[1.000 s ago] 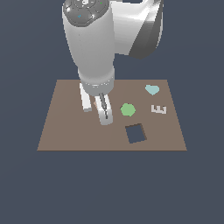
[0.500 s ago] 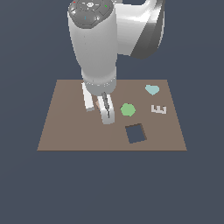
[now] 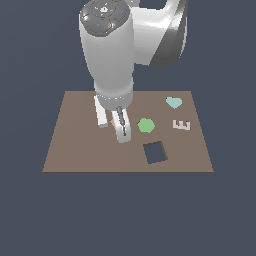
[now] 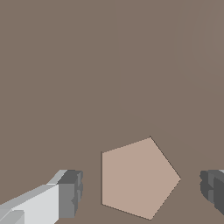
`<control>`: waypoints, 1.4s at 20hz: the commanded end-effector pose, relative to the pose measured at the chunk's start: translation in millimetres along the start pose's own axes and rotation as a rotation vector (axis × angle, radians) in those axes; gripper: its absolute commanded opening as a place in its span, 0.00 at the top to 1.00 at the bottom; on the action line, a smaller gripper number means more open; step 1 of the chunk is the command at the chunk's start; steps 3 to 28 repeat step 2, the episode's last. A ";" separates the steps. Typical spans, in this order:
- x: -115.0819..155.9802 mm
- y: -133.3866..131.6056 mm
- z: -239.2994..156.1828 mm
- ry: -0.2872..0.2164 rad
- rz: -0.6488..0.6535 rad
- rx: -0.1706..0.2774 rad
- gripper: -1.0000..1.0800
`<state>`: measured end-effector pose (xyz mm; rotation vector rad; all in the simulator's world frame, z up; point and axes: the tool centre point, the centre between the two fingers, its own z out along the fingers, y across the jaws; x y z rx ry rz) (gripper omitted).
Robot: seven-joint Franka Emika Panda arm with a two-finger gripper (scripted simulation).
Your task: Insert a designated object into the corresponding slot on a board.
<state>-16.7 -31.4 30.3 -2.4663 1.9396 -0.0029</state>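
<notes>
The pinkish-tan pentagon block (image 4: 138, 178) lies flat in its slot on the brown board (image 4: 109, 65) in the wrist view. My gripper (image 4: 141, 190) is open, with one finger (image 4: 70, 194) on each side of the block and clear gaps between. In the exterior view the gripper (image 3: 112, 127) hangs low over the board (image 3: 75, 150), left of the middle, and the arm hides most of the block. The pentagon slot shows as a dark rim around the block in the wrist view.
On the exterior view's right part of the board are a green hexagon (image 3: 146, 125), a pale-blue heart (image 3: 173, 103), a pale letter E (image 3: 181, 125) and a dark square hole (image 3: 155, 152).
The gripper has sunk slightly toward the board. Its fingers stay apart, and the shapes on the board have not moved.
</notes>
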 end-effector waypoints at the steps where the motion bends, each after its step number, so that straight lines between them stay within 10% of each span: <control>1: 0.0 -0.1 0.0 0.000 0.000 0.000 0.04; 28: 0.0 -0.1 0.0 0.000 0.000 0.000 0.04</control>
